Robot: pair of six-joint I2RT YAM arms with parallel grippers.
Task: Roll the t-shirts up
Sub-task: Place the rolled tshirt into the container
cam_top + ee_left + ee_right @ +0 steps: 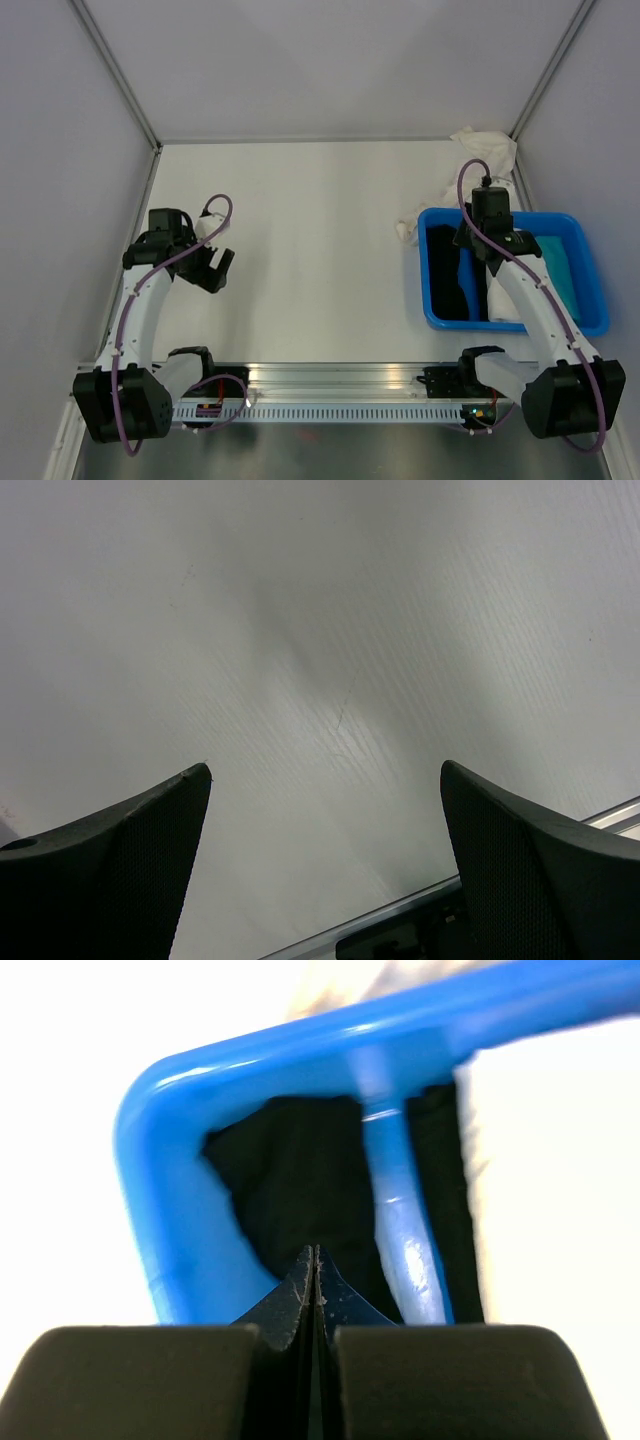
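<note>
Inside one glossy blue plastic tub (450,323) at the desk's (300,250) right edge lie one black t-shirt, one white t-shirt and one teal t-shirt (562,262), all soft and bunched. One cream-white t-shirt (485,150) lies crumpled at the far right corner. The right hand (316,1255) is closed, fingers pressed together above the black cloth. The left hand (325,775) is wide open over the desk's left side.

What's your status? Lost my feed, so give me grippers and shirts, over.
Left gripper open over table. Right gripper shut over black t-shirt in blue tub, grip unconfirmed. Teal and white t-shirts also in tub, another white t-shirt behind it.
</note>
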